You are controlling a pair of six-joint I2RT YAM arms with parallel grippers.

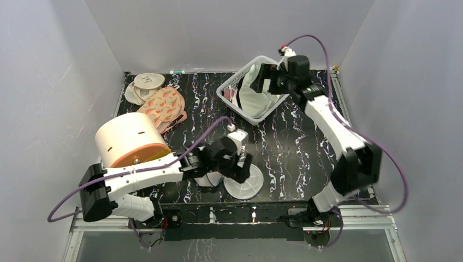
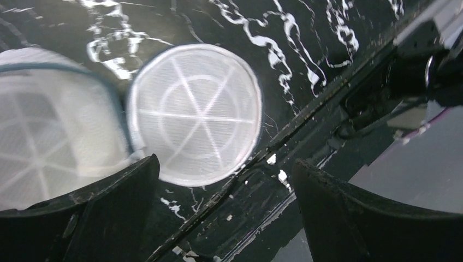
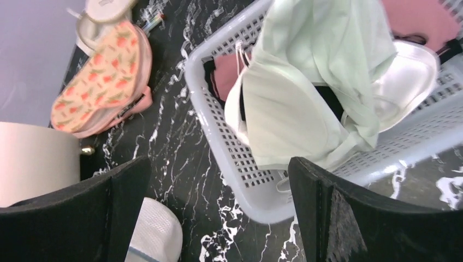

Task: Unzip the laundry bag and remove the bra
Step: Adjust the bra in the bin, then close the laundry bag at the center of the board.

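Spread and empty, your left gripper (image 2: 224,166) tops the laundry bag (image 2: 196,112), your right gripper (image 3: 218,164) the bra (image 3: 289,109) in the basket (image 3: 214,131); overhead, your left arm (image 1: 147,172) hides one bag half.

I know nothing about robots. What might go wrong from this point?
The bra lies draped over the basket rim, partly hanging outside; it may slip onto the table. One open half of the laundry bag sits near the table's front edge, under the open left gripper; a nudge might push it off.
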